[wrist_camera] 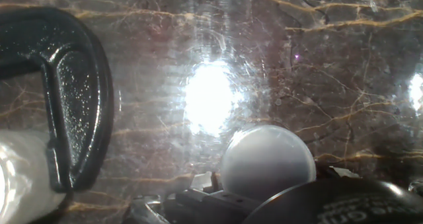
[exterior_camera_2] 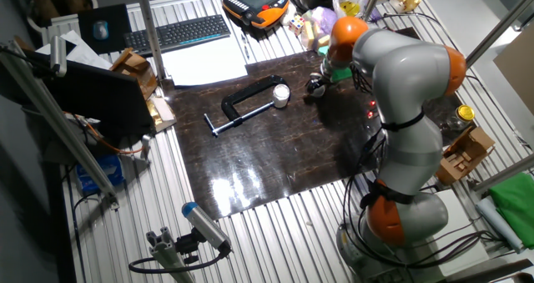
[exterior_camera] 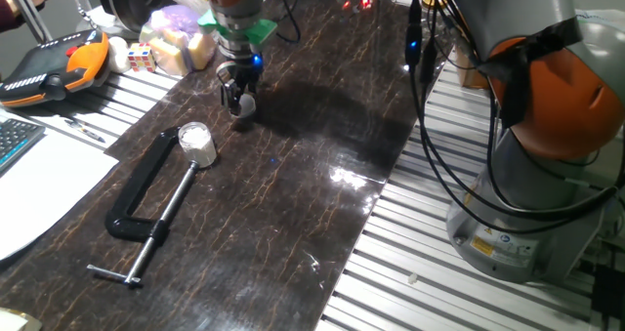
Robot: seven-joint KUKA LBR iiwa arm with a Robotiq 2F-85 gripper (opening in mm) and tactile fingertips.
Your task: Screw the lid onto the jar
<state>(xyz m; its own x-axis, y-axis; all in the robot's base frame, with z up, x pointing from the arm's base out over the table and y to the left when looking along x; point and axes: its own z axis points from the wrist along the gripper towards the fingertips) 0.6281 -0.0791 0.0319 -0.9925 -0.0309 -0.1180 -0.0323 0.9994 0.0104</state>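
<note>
**Lid at the fingertips, jar waiting at the clamp: a sure grasp comes first**

You are at the pick-up end of the job. Your hand [exterior_camera: 240, 101] is down at the far part of the dark marbled surface [exterior_camera: 322, 204], and the lid [exterior_camera: 247, 103] shows as a small grey disc right at the fingertips. In the hand view the lid [wrist_camera: 268, 162] sits close under the camera, with a finger's dark pad [wrist_camera: 330, 201] overlapping its lower edge. The fingers are around it, but whether they are truly pinching it or not, and whether it is off the surface or touching it, I cannot tell from these views.

The jar [exterior_camera: 197, 142] stands upright and open-topped, nestled inside the mouth of the black C-clamp [exterior_camera: 146, 204], touching or nearly touching its frame. It is near the hand, toward the front-left in the one fixed view. From the other fixed view the jar [exterior_camera_2: 281, 92] sits just beside the clamp's jaw end.

By my reading, your next move is to make sure of your grip on the lid, then comes a lift, if it still needs one, and a short carry toward the jar, keeping the lid level. Centre it over the jar's mouth before lowering; a tilted start will likely cross the thread. Mind the clamp frame alongside the jar, which leaves your fingers little room on that side.
</note>
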